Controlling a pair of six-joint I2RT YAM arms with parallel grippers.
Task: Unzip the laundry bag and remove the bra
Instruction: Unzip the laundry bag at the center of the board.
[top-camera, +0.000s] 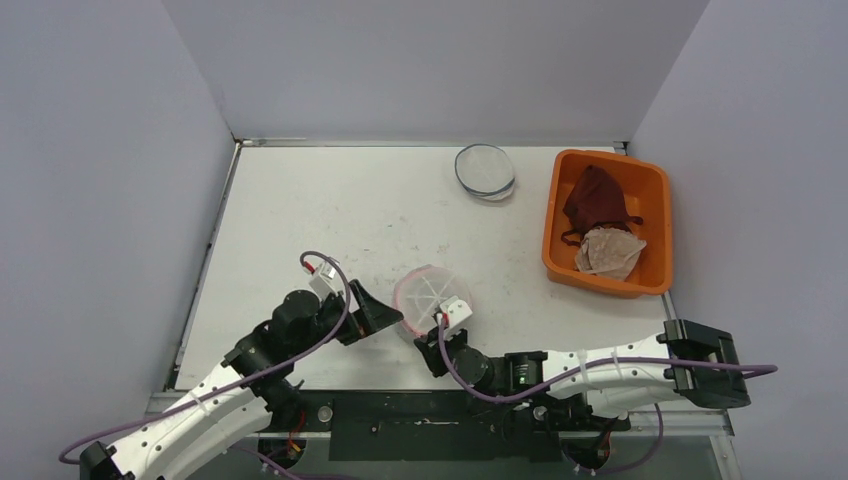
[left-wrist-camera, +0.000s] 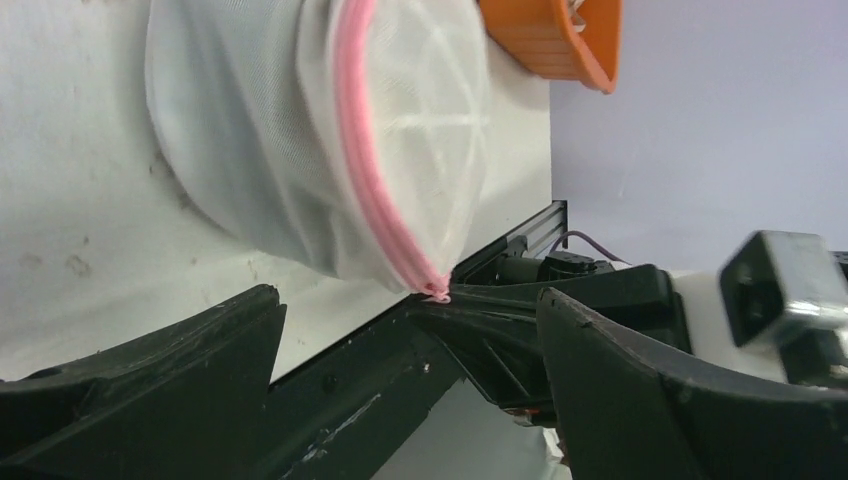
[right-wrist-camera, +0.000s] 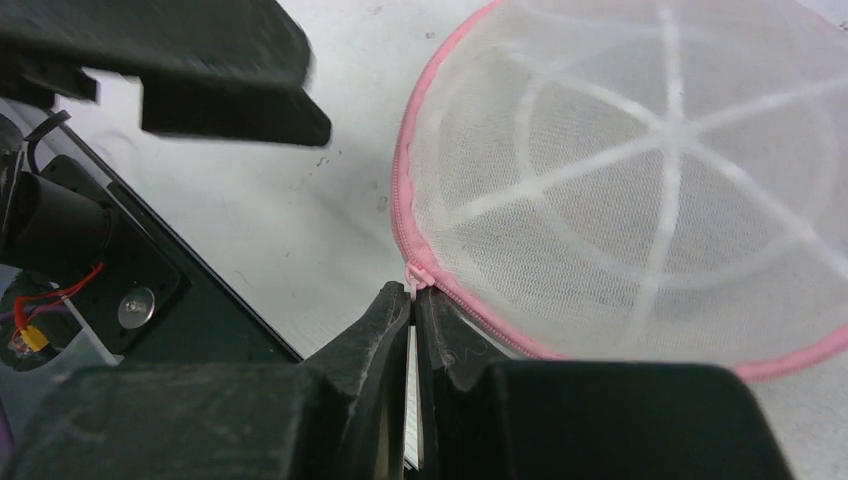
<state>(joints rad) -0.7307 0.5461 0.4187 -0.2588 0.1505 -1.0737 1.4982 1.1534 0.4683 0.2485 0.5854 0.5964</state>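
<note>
Laundry bag: the round white mesh laundry bag (top-camera: 432, 290) with its pink zip lies on the tabletop (top-camera: 300, 220) at the lower centre of the overhead frame, between my two hands.
Right hand: my right hand (right-wrist-camera: 413, 300) is pressed together at its very tips on the small pink zip pull (right-wrist-camera: 417, 272), at the bag's lower edge. I pinch this fine, I judge, so the pull can be drawn along its track.
Left hand: my left hand (top-camera: 383, 310) is spread wide just left of the bag and holds nothing. I place it there, I judge, to clamp the rim so the bag does not slide when the zip is pulled.
Zip: it looks closed along the arc I can see.
Bra: I cannot make it out through the mesh, and the bag looks empty.
Orange bin: the orange bin (top-camera: 662, 215) sits at the upper right, well apart, and holds dark red and pale cloth.
</note>
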